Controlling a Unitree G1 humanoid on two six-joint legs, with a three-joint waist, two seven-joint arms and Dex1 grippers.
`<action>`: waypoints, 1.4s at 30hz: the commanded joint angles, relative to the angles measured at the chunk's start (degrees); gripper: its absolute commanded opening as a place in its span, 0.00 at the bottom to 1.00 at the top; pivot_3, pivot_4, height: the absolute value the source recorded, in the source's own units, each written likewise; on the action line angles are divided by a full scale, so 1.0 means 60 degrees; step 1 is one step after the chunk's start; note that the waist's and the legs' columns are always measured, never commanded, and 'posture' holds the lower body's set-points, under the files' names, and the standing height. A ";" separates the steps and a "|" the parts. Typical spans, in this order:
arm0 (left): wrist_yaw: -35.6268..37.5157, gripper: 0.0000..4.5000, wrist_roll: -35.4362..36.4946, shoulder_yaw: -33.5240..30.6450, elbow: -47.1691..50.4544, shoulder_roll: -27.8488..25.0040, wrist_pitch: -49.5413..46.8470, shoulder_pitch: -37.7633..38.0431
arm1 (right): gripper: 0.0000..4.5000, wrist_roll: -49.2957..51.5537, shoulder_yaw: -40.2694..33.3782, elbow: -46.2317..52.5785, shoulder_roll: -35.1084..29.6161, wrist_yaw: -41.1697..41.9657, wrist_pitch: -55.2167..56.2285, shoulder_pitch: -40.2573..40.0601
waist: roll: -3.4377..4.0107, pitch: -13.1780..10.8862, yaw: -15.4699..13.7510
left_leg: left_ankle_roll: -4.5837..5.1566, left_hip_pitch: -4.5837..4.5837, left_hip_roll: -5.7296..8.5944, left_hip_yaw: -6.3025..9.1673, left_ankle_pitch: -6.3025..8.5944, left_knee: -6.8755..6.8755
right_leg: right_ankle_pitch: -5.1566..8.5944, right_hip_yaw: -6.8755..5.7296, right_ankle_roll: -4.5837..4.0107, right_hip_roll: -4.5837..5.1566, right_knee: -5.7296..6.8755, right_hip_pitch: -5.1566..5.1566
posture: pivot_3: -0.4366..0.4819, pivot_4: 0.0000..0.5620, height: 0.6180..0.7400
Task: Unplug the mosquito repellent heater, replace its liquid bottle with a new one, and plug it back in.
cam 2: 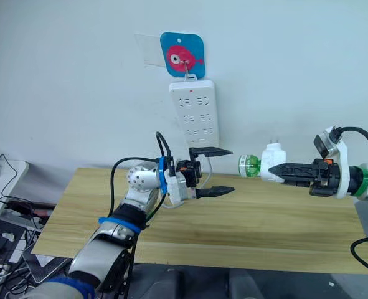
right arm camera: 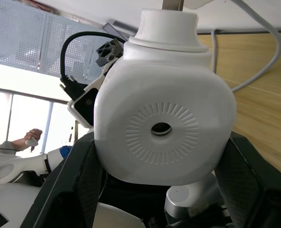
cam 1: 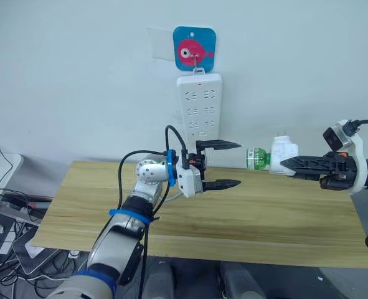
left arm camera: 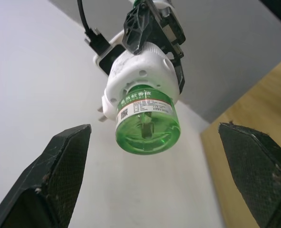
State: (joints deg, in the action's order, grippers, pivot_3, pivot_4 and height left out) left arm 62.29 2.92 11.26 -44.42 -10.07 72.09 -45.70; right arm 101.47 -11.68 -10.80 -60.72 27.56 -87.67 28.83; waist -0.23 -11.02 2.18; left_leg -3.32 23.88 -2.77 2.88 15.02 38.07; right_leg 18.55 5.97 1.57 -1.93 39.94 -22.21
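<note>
Green-bottled and unplugged, the mosquito repellent heater (cam 1: 284,151) was clamped in the right gripper (cam 1: 287,165) at 3 o'clock of the wide-open, empty left gripper (cam 1: 226,164), which should close squarely on the liquid bottle (cam 1: 256,158) before twisting.

The right gripper (cam 1: 284,164) covers the rear of the mosquito repellent heater (cam 1: 282,151), so the contact between fingers and shell is hidden in the head views. In the right wrist view the heater blocks its liquid bottle (cam 1: 257,158) entirely. The bottle's finer label print (left arm camera: 142,101) is too small to read. The left gripper's fingers (left arm camera: 59,171) are cut off at the left wrist picture's lower edge.
</note>
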 commanded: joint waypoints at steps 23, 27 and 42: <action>-0.4427 0.50 -0.2667 0.0962 -0.2226 -0.0064 0.2539 -0.1595 | 0.66 0.1921 0.0757 0.1129 -0.0406 -0.0710 0.1037 -0.0092 | 0.0002 0.0005 0.0165 | 0.0023 0.0009 0.0013 0.0023 -0.0018 0.0006 | -0.0007 -0.0021 0.0020 0.0018 0.0016 0.0001 | 0.39 0.26 1.00; -0.4306 0.50 -0.1642 0.1922 -0.2079 -0.0250 0.2374 -0.1483 | 0.66 0.1855 0.0697 0.1240 -0.0621 -0.0754 0.1052 -0.0319 | 0.0006 0.0008 0.0170 | 0.0025 0.0010 0.0013 0.0025 -0.0019 0.0006 | -0.0007 -0.0023 0.0020 0.0018 0.0017 0.0001 | 0.40 0.25 1.00; -0.0266 0.50 1.0724 0.0158 0.3388 -0.1111 -2.1379 -0.0709 | 0.66 0.0983 0.0530 0.2027 -0.1127 0.0025 0.0895 -0.0206 | 0.0026 0.0023 0.0490 | 0.0098 -0.0014 0.0033 0.0092 -0.0080 0.0020 | 0.0006 -0.0074 0.0040 0.0012 0.0132 -0.0005 | 0.39 0.23 1.00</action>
State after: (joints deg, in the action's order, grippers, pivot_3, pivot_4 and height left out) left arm 62.59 62.70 16.88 -22.68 -17.18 -49.63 -48.21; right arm 106.76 -7.80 -1.16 -66.62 26.04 -80.91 27.34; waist -0.07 -10.89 5.12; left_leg -2.69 23.78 -2.56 3.44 14.51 38.22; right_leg 18.61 5.51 1.85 -1.86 40.79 -22.24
